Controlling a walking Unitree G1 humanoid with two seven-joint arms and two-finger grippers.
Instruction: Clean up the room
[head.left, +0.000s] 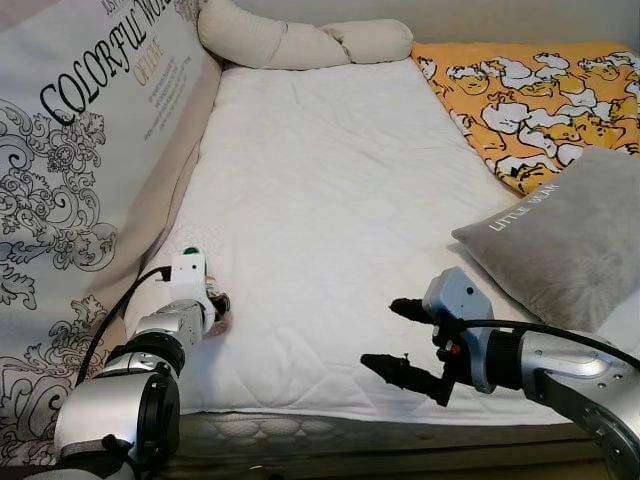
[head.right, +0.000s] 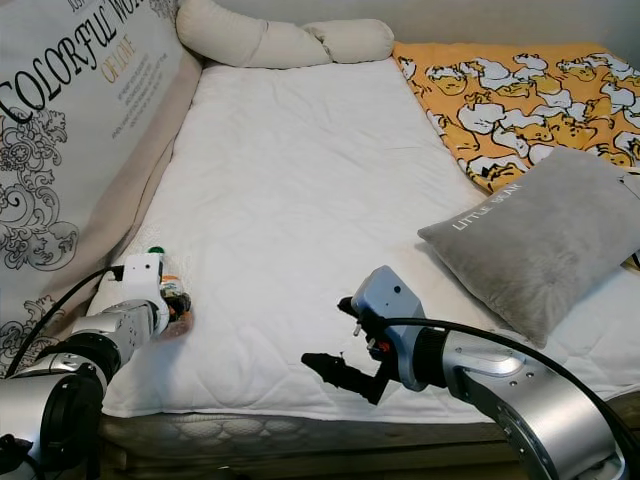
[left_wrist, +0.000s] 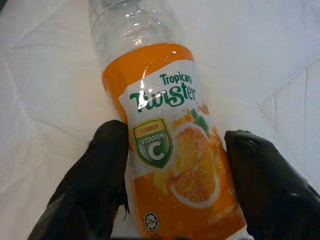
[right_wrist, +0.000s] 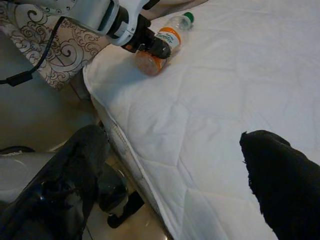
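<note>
Looking down, we see a bed with a white quilted mattress cover (head.left: 330, 200) before us. On our left side a large cushion printed "COLORFUL WORLD" (head.left: 90, 150) leans along the bed edge. A cream bolster pillow (head.left: 300, 42) lies at the far end. On the right an orange blanket with a cartoon pattern (head.left: 535, 100) is spread, and nearer to us a grey pillow (head.left: 565, 235) rests on the cover.

Our right gripper (head.left: 410, 340) hovers over the near edge of the bed, its two black fingers spread wide and holding nothing.

Our left gripper (left_wrist: 172, 185) is at the near left corner of the mattress. Its fingers (left_wrist: 95, 185) press both sides of a Tropicana Twister orange bottle (left_wrist: 170, 145), which lies on the white cover with its green cap (right_wrist: 187, 16) pointing away from the edge.
</note>
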